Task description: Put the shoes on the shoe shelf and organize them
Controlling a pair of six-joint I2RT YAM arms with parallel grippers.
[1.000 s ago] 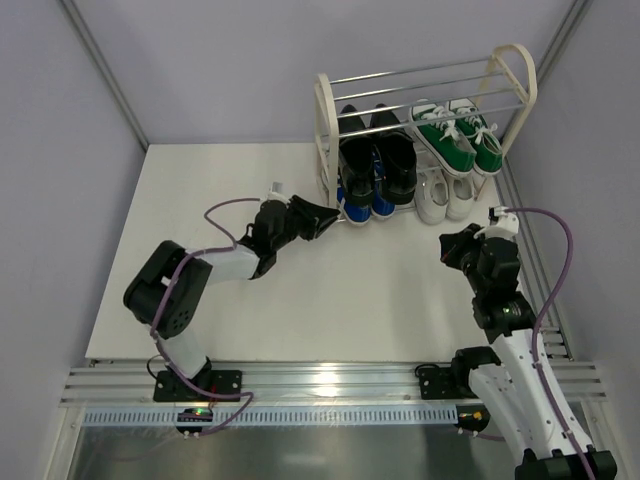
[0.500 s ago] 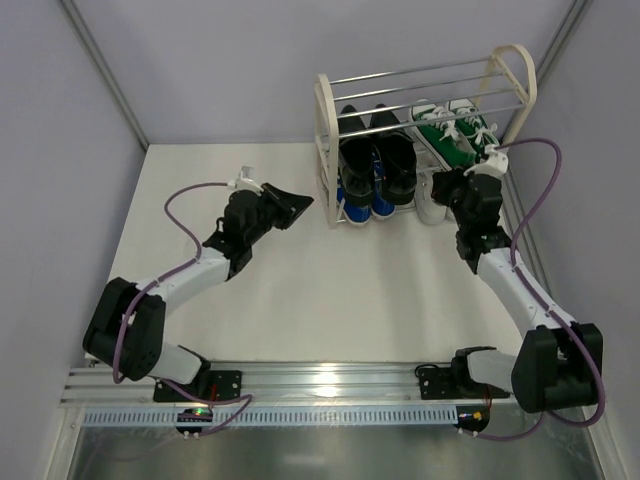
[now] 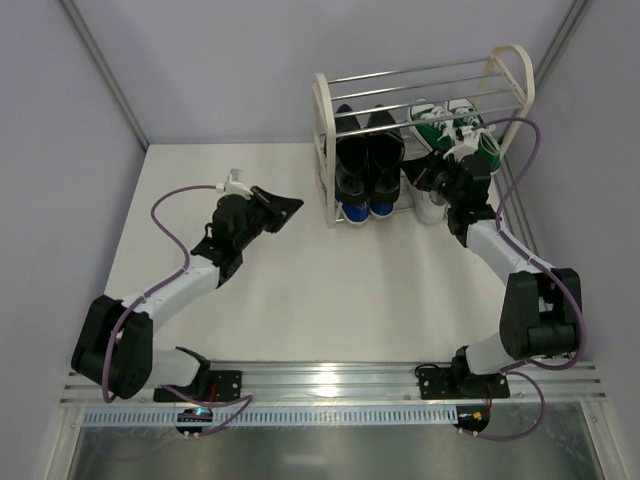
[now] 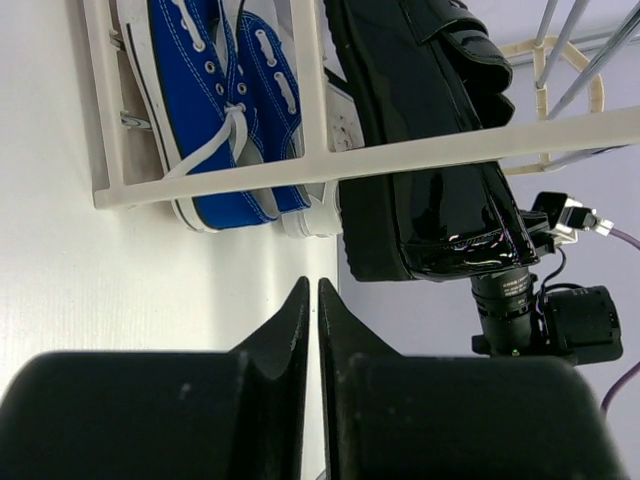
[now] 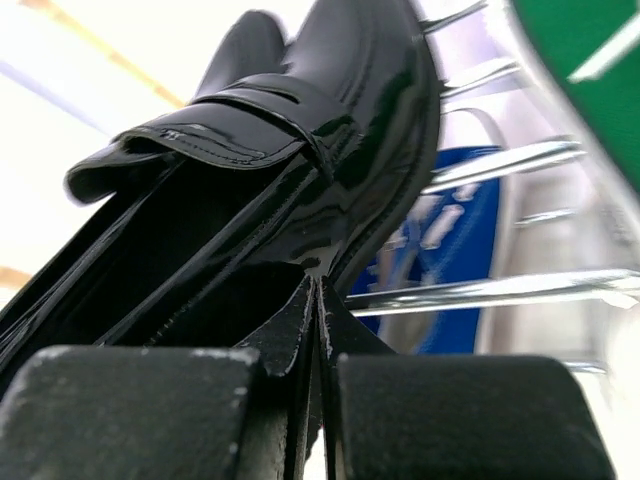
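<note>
Four pairs sit on the shoe shelf (image 3: 323,150): black shoes (image 3: 368,150) above blue sneakers (image 3: 368,208) at the left, green sneakers (image 3: 440,125) above white sneakers (image 3: 428,207) at the right. The left jaws are clenched, empty, over the counter (image 3: 300,290). The right jaws are clenched too, just beside a black shoe.

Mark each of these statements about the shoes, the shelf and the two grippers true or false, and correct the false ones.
1. The left gripper is shut with nothing in it. True.
2. The green sneakers lie on the table outside the shelf. False: they sit on the shelf, to the right of the black shoes.
3. The blue sneakers sit below the black shoes. True.
4. The right gripper is wide open. False: it is shut, with nothing in it and its tip close to the black shoes.
</note>
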